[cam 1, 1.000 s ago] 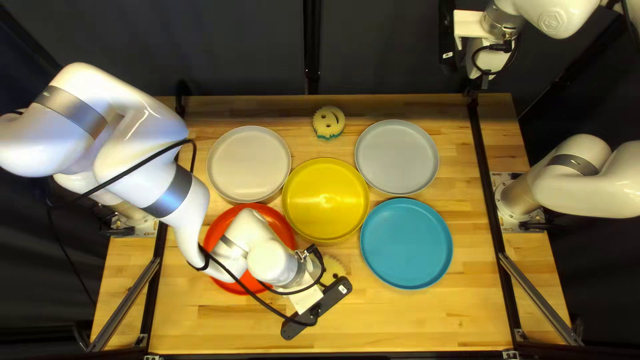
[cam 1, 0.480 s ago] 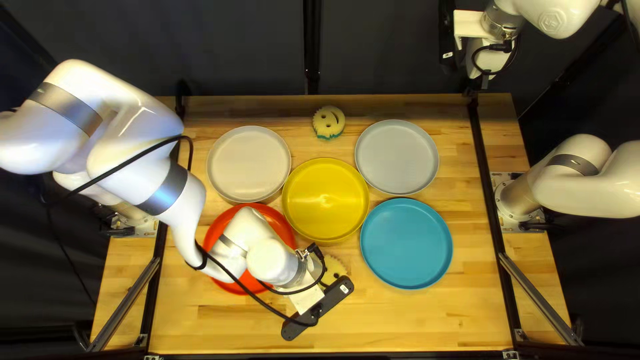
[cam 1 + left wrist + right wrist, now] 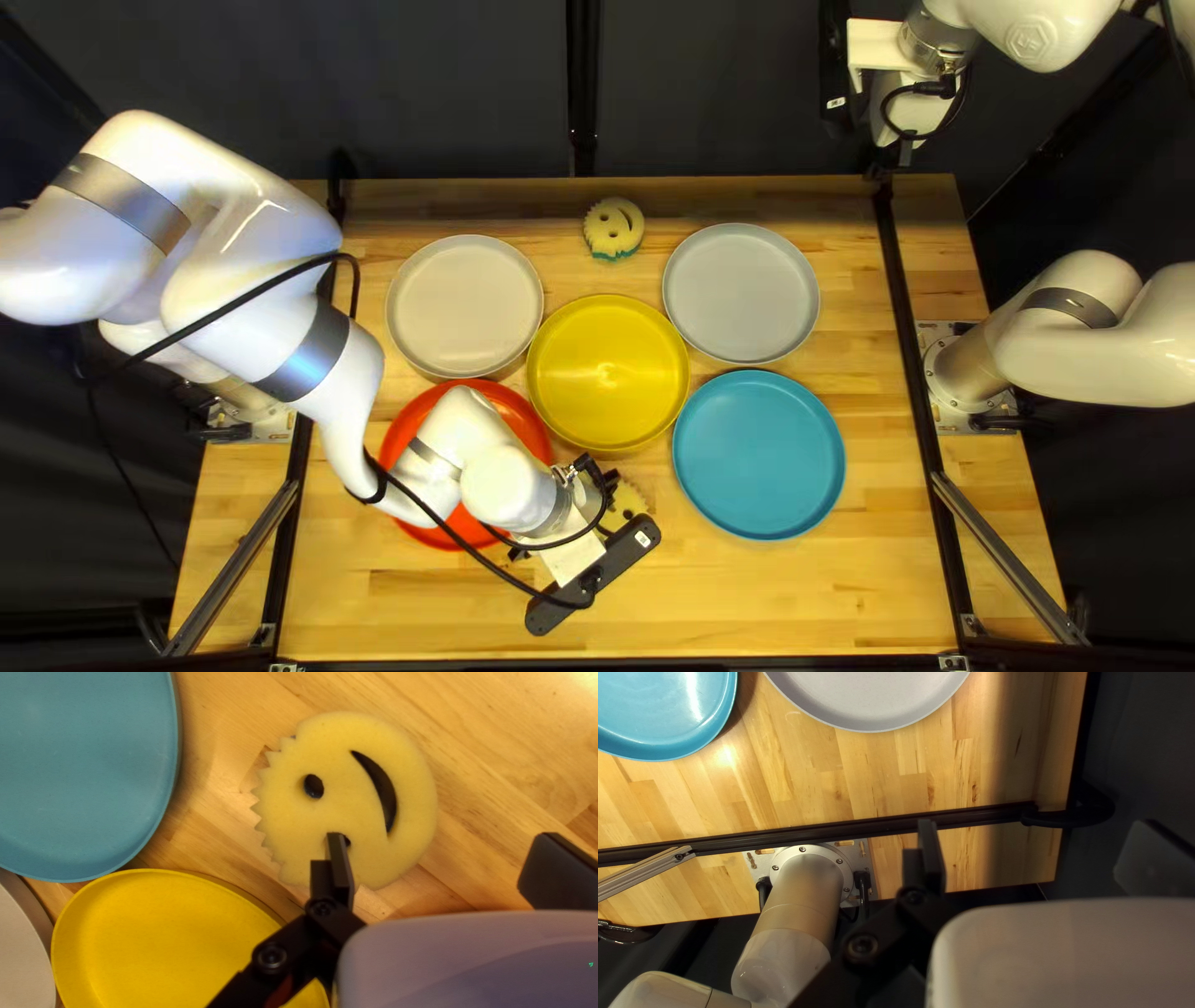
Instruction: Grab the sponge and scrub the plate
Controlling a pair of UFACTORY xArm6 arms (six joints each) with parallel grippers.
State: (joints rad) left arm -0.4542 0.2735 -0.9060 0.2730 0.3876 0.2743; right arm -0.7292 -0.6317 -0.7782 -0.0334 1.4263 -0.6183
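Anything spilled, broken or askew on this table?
Nothing stands out. The plates that show fully lie flat and look whole, and I see no spill. The toothed edge on the near sponge and far sponge looks intended, not damage. My left arm hides much of the red plate, so that one's uncertain.

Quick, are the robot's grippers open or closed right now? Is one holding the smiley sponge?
Left gripper: open, jaws wide apart, not holding the smiley sponge.
Right gripper: open, holding nothing.
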